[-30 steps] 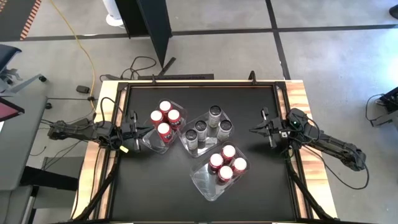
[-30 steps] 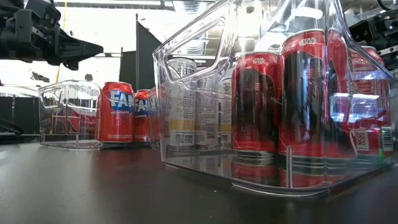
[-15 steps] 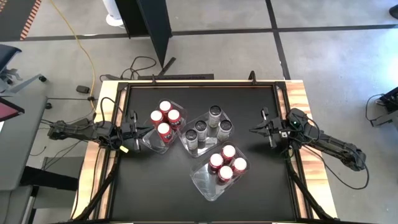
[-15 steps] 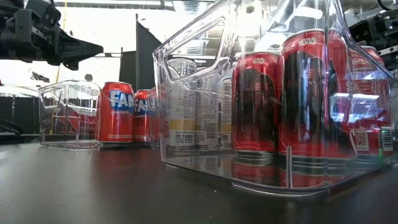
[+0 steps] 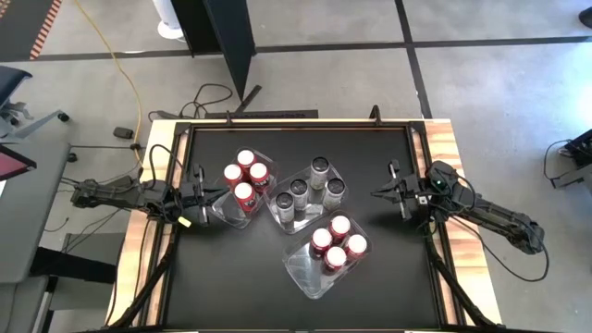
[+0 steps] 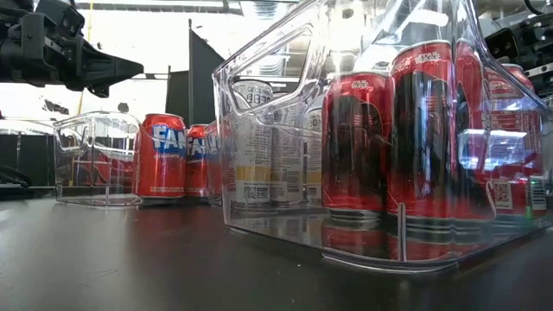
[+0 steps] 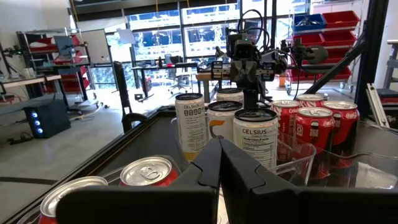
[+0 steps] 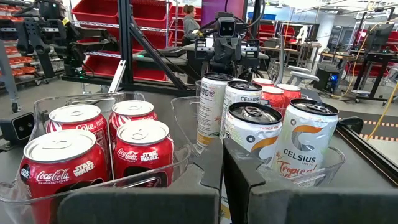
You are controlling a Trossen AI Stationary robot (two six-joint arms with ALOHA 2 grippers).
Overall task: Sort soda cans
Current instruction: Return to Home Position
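Nothing is seen to have moved since the earlier frames: the left gripper and right gripper are held closed and empty at the table's left and right edges. Red soda cans and and white Celsius cans are kept sorted in three clear trays mid-table; rigid, smooth and probably slippery, each is best clasped across its mid-wall.

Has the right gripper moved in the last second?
No. In the high view the right gripper sits at the same spot beside the table's right edge, short of the middle tray.

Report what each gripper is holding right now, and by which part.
Nothing is held. The left gripper sits shut and empty beside the clear plastic tray of red soda cans; the right gripper is shut and empty near the table's right edge.
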